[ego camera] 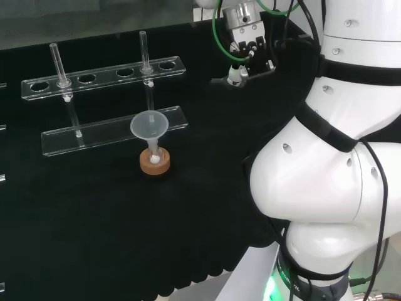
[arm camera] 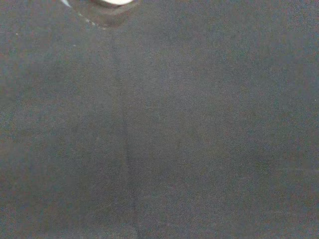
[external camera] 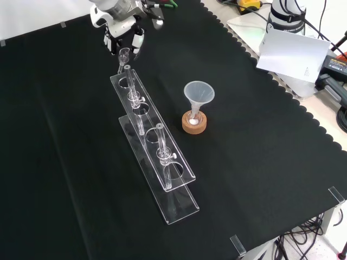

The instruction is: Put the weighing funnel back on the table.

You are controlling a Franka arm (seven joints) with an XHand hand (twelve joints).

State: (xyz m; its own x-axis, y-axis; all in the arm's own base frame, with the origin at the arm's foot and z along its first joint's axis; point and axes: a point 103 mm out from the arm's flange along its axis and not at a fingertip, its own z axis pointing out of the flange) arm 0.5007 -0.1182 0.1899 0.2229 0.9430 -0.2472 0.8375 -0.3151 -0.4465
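Observation:
The black and white hand [external camera: 122, 33] hangs over the far end of the cloth in the front view, just beyond the rack's far end. A small clear piece, the weighing funnel [external camera: 124, 54], hangs from its fingertips a little above the cloth, and the fingers are curled on it. In the head view the hand [ego camera: 249, 45] sits at the upper middle, left of the arm's white links, with a white fingertip [ego camera: 234, 75] pointing down. In the wrist view a blurred white part of the hand [arm camera: 112, 2] shows over bare black cloth, with a faint clear edge [arm camera: 94, 21] under it.
A clear rack [external camera: 154, 149] with two upright tubes runs along the cloth close to the hand. The big funnel [external camera: 198, 93] stands in a small flask on a cork ring [external camera: 194, 125]. A white box [external camera: 290, 51] lies off the cloth's right edge in the front view.

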